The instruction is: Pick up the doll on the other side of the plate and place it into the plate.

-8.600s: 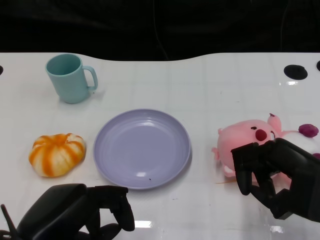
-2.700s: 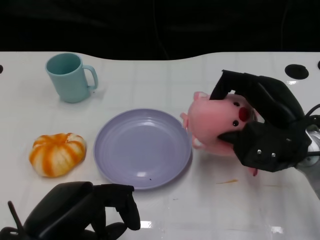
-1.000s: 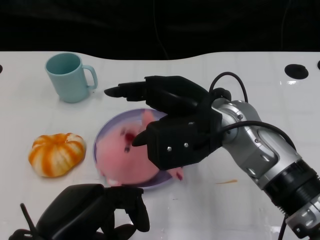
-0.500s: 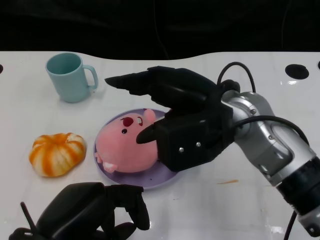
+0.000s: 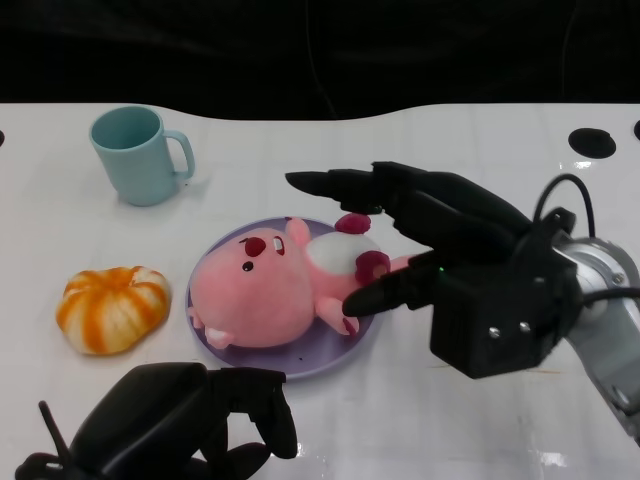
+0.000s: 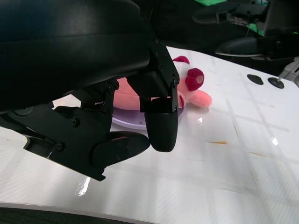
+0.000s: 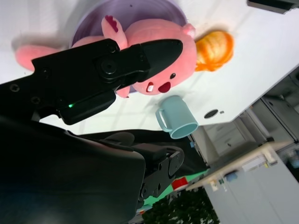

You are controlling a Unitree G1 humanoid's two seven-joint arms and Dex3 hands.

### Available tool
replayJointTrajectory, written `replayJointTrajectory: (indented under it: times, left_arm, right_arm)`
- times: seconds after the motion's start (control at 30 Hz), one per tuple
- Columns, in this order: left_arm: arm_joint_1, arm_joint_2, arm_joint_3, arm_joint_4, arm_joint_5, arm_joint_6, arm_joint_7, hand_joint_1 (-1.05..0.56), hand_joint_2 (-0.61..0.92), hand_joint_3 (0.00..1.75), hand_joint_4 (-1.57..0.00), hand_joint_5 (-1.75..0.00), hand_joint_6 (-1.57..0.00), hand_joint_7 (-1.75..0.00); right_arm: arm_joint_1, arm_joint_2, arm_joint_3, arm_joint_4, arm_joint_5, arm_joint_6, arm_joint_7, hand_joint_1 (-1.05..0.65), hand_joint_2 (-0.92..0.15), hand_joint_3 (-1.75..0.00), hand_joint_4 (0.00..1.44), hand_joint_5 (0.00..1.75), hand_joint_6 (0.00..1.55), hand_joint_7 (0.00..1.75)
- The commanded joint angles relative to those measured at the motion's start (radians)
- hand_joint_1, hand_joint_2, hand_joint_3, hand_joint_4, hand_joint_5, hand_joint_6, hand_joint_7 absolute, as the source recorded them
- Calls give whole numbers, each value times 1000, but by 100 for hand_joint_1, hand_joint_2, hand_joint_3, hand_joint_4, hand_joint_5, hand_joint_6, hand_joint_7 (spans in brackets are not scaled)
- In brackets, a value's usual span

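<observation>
On the tabletop (image 5: 420,140): everything is resting on its white surface.
Right robot hand (image 5: 440,250): hovering with fingers spread, gripping nothing, just beside the doll's feet.
Left robot hand (image 5: 190,425): sitting at the near edge with fingers curled inward around nothing.
Doll (image 5: 275,295): pink plush, lying on its back inside the plate.
Plate (image 5: 310,362): lavender, lying under the doll.
Pumpkin (image 5: 113,307): orange-and-white, lying left of the plate.
Mug (image 5: 140,155): teal, standing upright behind the pumpkin.

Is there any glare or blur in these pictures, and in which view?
Head view: sharp; small glare patches on the table near the front edge. Left wrist view: the left hand is a dark mass; bright reflections on the table. Right wrist view: the background beyond the mug is soft.
</observation>
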Motion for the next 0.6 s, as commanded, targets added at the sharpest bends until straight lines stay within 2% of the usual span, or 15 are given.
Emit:
replayJointTrajectory:
  times: [0.03, 0.17, 0.3, 0.4, 0.47, 0.5, 0.57, 0.6]
  left_arm:
    - [1, 10, 8, 3, 0, -5, 2, -19, 68, 73, -74, -141, -78, -108]
    - [-3, 6, 4, 1, 2, 5, -1, -19, 68, 75, -74, -143, -78, -108]
    - [-3, 8, 8, 7, -5, -3, 2, -18, 66, 78, -74, -144, -78, -109]
    - [-1, 11, 14, 4, -9, 0, -1, -18, 65, 79, -73, -145, -77, -110]
    - [0, 12, 16, 5, -10, 0, -1, -18, 65, 79, -73, -145, -77, -109]
    - [0, 13, 19, 4, -15, -1, -3, -18, 65, 79, -74, -145, -78, -109]
    - [2, 16, 25, 9, -27, -9, -2, -18, 65, 80, -73, -145, -78, -109]
    - [3, 17, 27, 10, -31, -9, -4, -18, 66, 80, -73, -145, -78, -109]
  right_arm:
    - [48, -41, -46, -46, 50, -6, 14, -63, -92, -8, 0, 71, 26, 9]
    - [133, -69, -106, -99, 129, 3, 23, -53, -92, -7, 10, 84, 38, 15]
    - [196, -67, -151, -195, 234, 152, 73, -25, -92, -6, 18, 100, 56, 23]
    - [236, -68, -183, -264, 320, 278, 107, -14, -92, -13, 25, 117, 66, 34]
    - [248, -75, -190, -294, 340, 323, 114, -12, -85, -28, 27, 126, 62, 55]
    - [262, -80, -197, -309, 345, 331, 112, -11, -77, -43, 30, 129, 58, 68]
    - [295, -87, -214, -340, 349, 346, 99, -6, -59, -81, 45, 133, 62, 82]
    - [311, -87, -222, -357, 351, 361, 91, -4, -55, -91, 50, 134, 65, 85]
